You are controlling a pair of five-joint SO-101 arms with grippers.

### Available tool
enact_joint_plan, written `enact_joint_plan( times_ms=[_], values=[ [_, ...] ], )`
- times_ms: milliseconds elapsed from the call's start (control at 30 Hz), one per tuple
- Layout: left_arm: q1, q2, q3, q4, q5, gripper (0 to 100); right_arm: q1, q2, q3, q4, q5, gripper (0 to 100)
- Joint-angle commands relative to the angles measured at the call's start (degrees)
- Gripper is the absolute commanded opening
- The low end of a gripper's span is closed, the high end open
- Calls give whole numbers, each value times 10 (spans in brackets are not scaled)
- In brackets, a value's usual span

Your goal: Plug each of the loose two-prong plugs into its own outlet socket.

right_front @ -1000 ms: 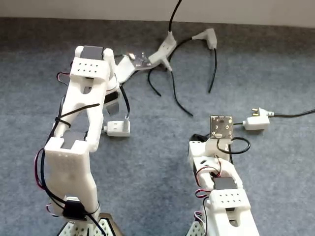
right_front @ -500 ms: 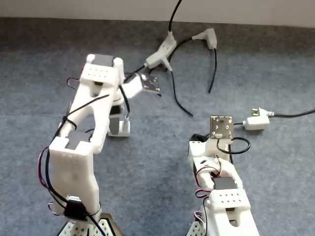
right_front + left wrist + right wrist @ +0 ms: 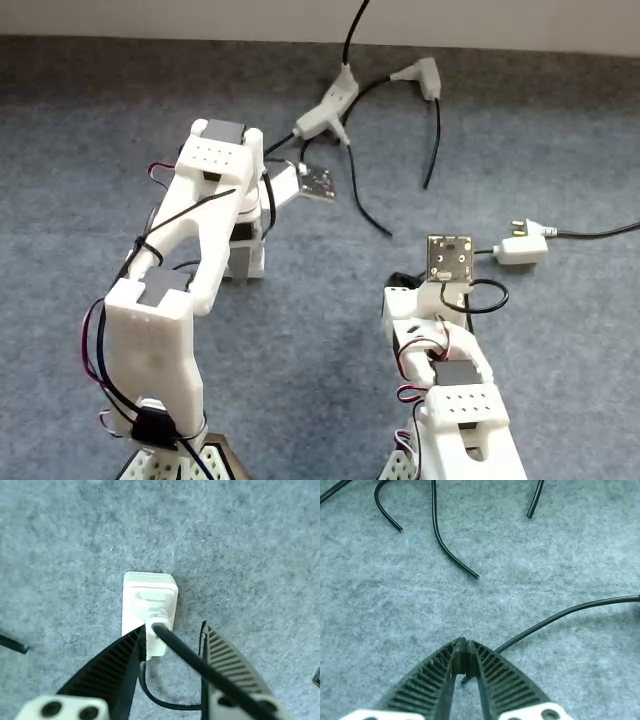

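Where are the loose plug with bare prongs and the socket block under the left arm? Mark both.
loose plug (image 3: 520, 250): high view, on its white body.
socket block (image 3: 131, 600): left wrist view, on its bare white casing.

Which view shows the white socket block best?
Left wrist view: the white socket block lies whole just beyond the left gripper's open fingers, a corded plug seemingly in it. In the high view the left arm half hides it. The right wrist view faces black cables elsewhere.

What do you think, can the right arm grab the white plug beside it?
Probably yes: the white plug lies on open carpet beside the right gripper with nothing between them, but its shut jaws must open first.
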Motion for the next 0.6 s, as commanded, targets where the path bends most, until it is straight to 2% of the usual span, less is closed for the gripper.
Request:
enact_joint_plan(
  times_ms=[0, 67, 200, 567],
  values=[
    [2, -34, -2, -13, -3, 190, -5, -7, -4, -13, 7, 8],
    [0, -34, -6, -14, -3, 203, -5, -7, -4, -13, 7, 8],
    [-13, -35, -3, -22, -3, 312, -5, -7, -4, -13, 7, 8],
    [-48, -34, -1, -35, -58, 268, -5, -7, -4, -13, 7, 8]
  ],
)
